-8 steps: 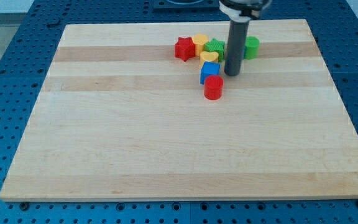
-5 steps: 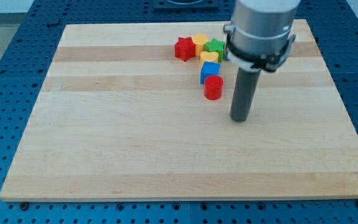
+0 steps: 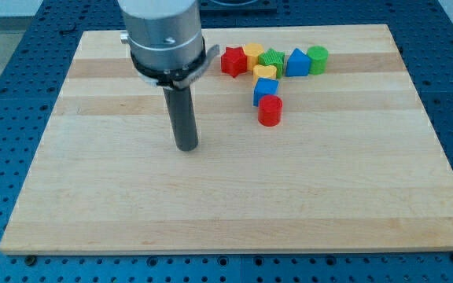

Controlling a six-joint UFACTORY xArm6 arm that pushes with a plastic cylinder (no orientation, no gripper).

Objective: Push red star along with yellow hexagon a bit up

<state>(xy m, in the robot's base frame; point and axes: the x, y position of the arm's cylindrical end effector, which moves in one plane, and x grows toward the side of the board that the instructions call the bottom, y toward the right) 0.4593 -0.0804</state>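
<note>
The red star (image 3: 233,61) lies near the view's top, with the yellow hexagon (image 3: 252,54) touching its right side. My tip (image 3: 185,147) rests on the board well below and to the left of the red star, apart from all blocks. A green block (image 3: 273,59) sits right of the hexagon. A yellow heart-like block (image 3: 265,72) lies just below the hexagon.
A blue block (image 3: 297,63) and a green cylinder (image 3: 318,59) continue the row to the right. Another blue block (image 3: 265,90) and a red cylinder (image 3: 270,111) form a column below the yellow heart. The wooden board (image 3: 132,204) lies on a blue perforated table.
My tip has swept from beside the block cluster down and far to the view's left. The blue block and green cylinder it hid now show. No block has moved.
</note>
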